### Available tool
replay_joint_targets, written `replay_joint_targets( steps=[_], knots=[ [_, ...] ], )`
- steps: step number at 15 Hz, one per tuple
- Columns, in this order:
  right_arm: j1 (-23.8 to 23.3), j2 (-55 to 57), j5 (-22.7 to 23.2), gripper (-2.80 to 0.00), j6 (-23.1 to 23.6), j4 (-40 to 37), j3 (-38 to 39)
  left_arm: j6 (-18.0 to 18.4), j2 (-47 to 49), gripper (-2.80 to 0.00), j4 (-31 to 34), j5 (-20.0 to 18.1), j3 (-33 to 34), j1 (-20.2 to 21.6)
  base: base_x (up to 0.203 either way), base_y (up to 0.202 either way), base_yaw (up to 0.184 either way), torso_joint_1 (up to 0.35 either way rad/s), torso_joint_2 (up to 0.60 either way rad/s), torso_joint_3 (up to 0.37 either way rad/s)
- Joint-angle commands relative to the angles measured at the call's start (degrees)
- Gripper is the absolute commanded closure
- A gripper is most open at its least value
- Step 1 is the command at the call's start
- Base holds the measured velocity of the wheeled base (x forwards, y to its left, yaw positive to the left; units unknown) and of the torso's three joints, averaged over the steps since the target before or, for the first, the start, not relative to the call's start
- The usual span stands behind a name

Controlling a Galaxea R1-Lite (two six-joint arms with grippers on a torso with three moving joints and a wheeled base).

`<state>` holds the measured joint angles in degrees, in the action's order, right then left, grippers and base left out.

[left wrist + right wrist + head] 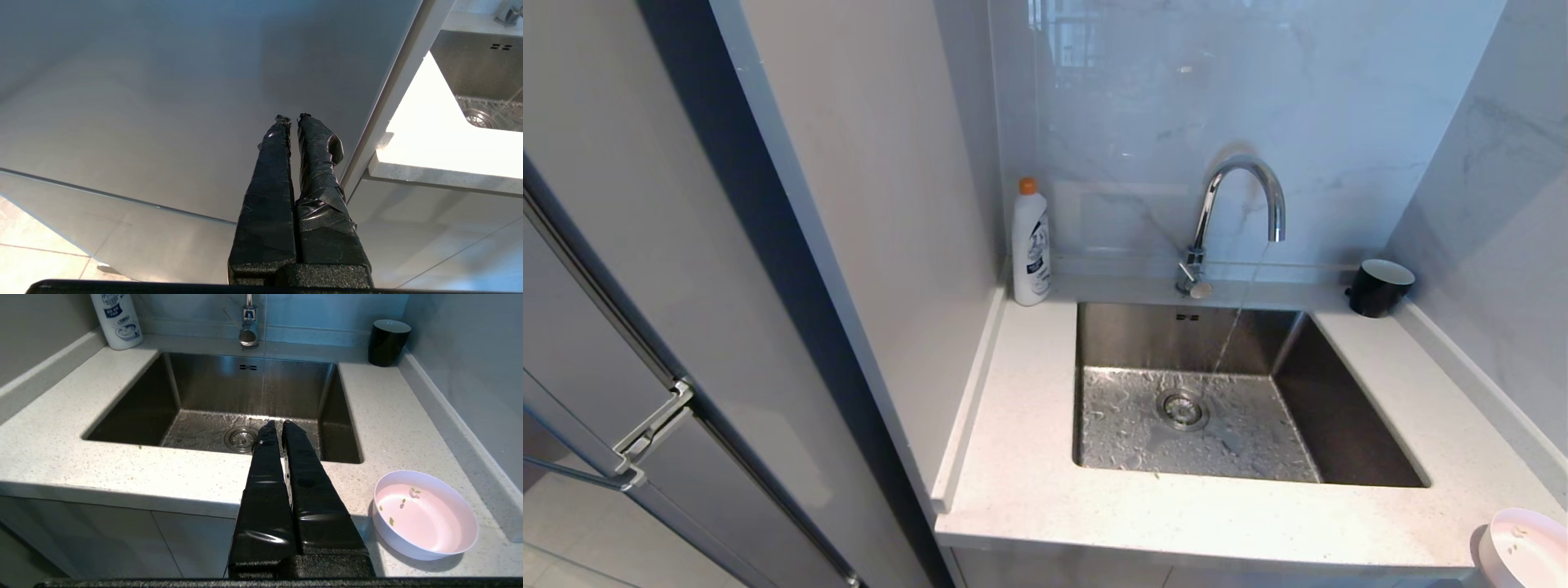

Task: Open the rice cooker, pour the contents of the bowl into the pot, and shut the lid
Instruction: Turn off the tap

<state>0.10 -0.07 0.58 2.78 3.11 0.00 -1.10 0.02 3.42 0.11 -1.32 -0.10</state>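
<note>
Kitchen corner w/ a pale speckled countertop (1029,457) and a steel sink (1339,408) set in it, so using the sink as the ref point. Right gripper (278,424) has its fingers pressed together, nothing btwn them, hanging out in front of the sink's near edge. Left gripper (292,119) is pinched closed too, empty, off to the sink's left by a grey cabinet panel (163,102). Bowl (425,514) sits on the counter at the sink's front right corner, a few green bits (402,502) inside. Faucet (1241,204) behind the sink is running a thin stream. White bottle (1031,245) at back left, black cup (1376,287) at back right. No cooker in view.
</note>
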Motion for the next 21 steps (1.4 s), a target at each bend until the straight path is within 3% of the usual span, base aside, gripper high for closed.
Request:
replay_joint_targets(
  steps=[1,3,9,12,14,21],
  knots=[
    [0.1,0.1,0.4,0.00,2.2,-0.1,1.6,0.3,0.1,0.00,0.1,-0.2,-0.1,0.2,0.000,0.000,0.000,0.000,0.00,0.000],
    [0.1,0.1,0.7,0.00,1.8,0.0,1.5,2.9,0.1,0.00,-0.1,-0.2,0.2,0.1,0.000,0.000,0.000,0.000,0.00,0.000],
    [0.1,0.1,0.0,0.00,-2.2,0.1,1.5,2.7,0.1,0.00,-0.1,-0.6,0.1,0.2,0.000,0.000,0.000,0.000,0.00,0.000],
    [0.1,0.1,-0.1,0.00,-2.1,0.1,1.5,2.4,0.1,0.00,-1.8,-0.2,0.5,0.2,0.000,0.000,0.000,0.000,0.00,0.000],
    [0.1,0.1,-0.1,0.00,-2.1,0.1,1.5,0.1,0.1,0.00,-4.2,0.1,1.3,0.1,0.000,0.000,0.000,0.000,0.00,0.000],
    [0.1,0.1,-0.1,0.00,-2.1,0.1,1.5,-0.5,0.1,0.00,-4.4,0.1,1.3,0.0,0.000,0.000,0.000,0.000,0.00,0.000]
  ],
)
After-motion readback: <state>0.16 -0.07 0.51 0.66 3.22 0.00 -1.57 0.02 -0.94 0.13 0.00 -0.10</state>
